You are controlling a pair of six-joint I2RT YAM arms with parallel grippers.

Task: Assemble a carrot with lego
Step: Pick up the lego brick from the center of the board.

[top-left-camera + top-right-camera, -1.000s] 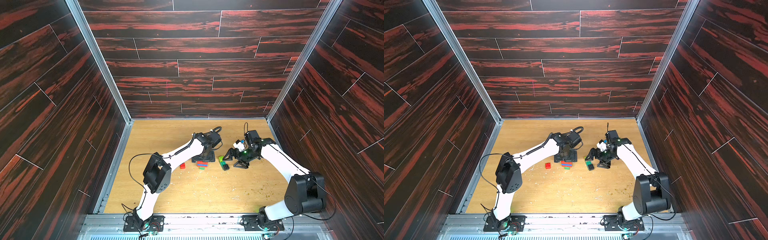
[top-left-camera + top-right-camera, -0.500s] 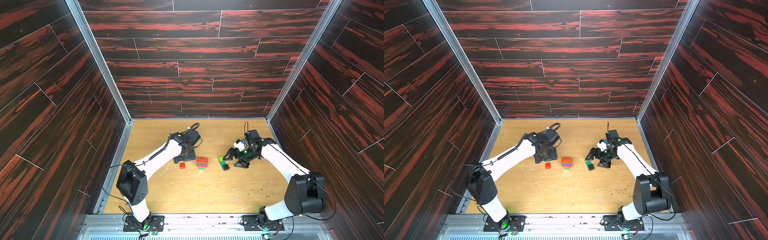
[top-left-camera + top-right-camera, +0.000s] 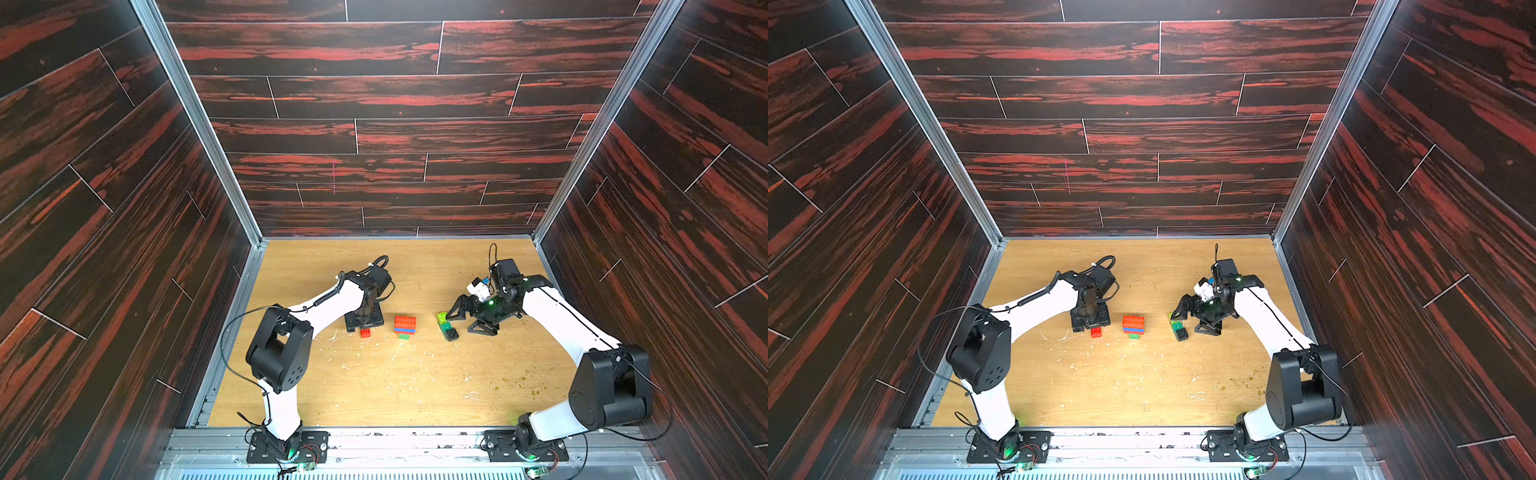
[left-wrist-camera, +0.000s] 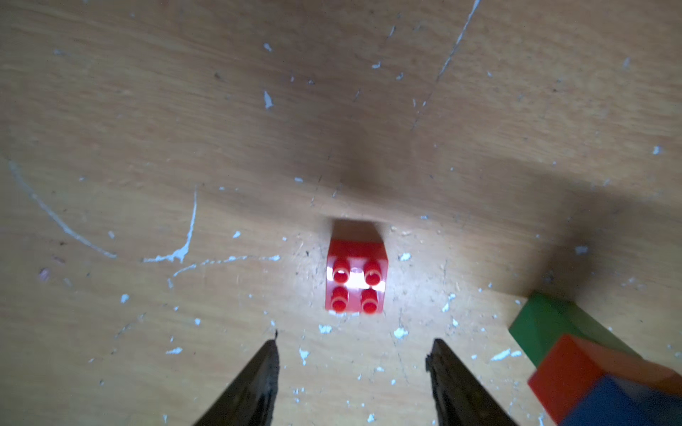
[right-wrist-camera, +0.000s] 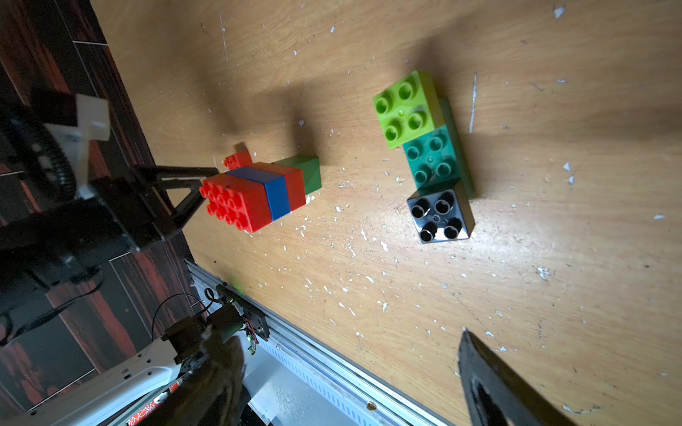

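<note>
Red brick (image 4: pixel 356 282) before left claw (image 4: pixel 354 341) half-wide, right claw (image 5: pixel 350 337) wide, both empty

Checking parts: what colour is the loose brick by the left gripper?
The loose brick is red, clearest in left wrist view.

Mid-table row: 1 red brick (image 4: pixel 356 282) studs up; red-blue-red-green stack (image 3: pixel 404 325) standing upright; teal bar (image 5: pixel 431 162) bearing lime brick (image 5: pixel 406 107), black brick (image 5: pixel 439 217).
</note>
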